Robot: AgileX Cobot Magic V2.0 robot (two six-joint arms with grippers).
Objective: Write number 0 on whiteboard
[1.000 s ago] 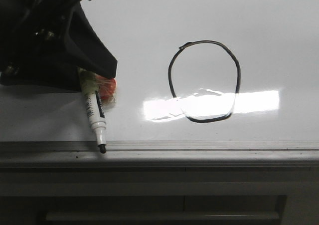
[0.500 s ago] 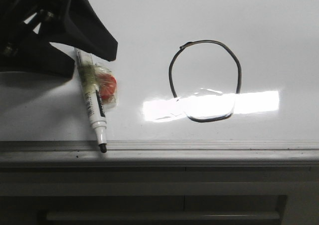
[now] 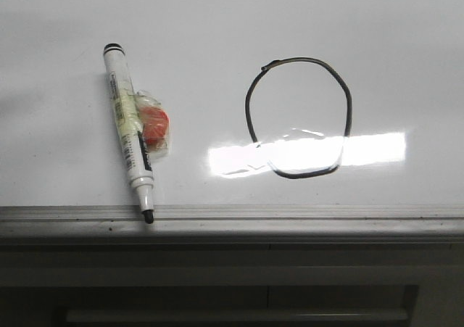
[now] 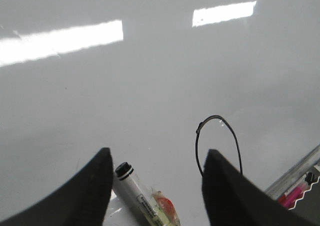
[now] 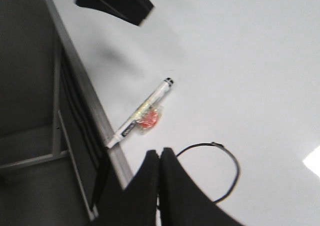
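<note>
one number 0 (image 3: 298,117) on glossy whiteboard (image 3: 217,30) | left hand (image 4: 156,173) apart | right hand (image 5: 159,158) together

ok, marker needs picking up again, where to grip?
Grip the marker on the bare barrel near its capped end, above the taped orange piece. Come from above, jaws across the barrel: it lies flat on the whiteboard, tip on the rail.

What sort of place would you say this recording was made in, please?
Probably an office or lab writing station: a large glossy whiteboard lies flat with a grey edge rail, a marker rests on it beside a hand-drawn 0, and strip-light glare suggests indoor ceiling lighting.
</note>
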